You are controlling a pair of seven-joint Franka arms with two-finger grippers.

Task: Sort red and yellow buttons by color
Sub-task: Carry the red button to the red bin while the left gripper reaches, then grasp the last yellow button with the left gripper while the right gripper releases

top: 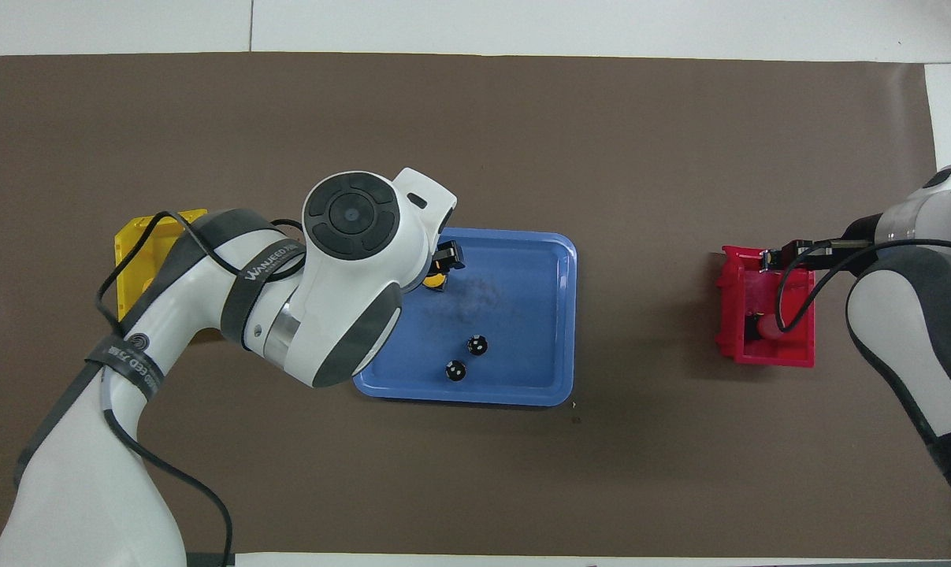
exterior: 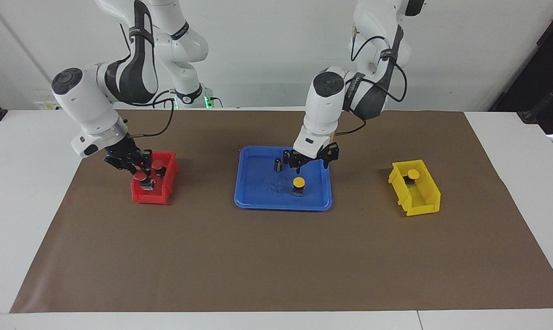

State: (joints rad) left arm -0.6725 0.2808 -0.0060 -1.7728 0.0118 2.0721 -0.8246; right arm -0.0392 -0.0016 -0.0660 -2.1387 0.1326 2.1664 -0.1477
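Observation:
My right gripper (exterior: 139, 170) is shut on a red button (exterior: 141, 177) and holds it above the red bin (exterior: 150, 196). A second red button (exterior: 157, 164) lies in that bin, nearer to the robots. One yellow button (exterior: 298, 182) stands on the blue tray (exterior: 283, 202). My left gripper (exterior: 312, 164) hangs open over the tray, just above that button and not touching it. Another yellow button (exterior: 413, 173) lies in the yellow bin (exterior: 422, 201). In the overhead view my left arm hides most of the yellow bin (top: 135, 240) and part of the tray's yellow button (top: 436, 280).
Two small dark cylinders (exterior: 278, 165) (exterior: 286, 156) stand on the tray, nearer to the robots than the yellow button. A brown mat (exterior: 276, 261) covers the table. The red bin sits toward the right arm's end, the yellow bin toward the left arm's end.

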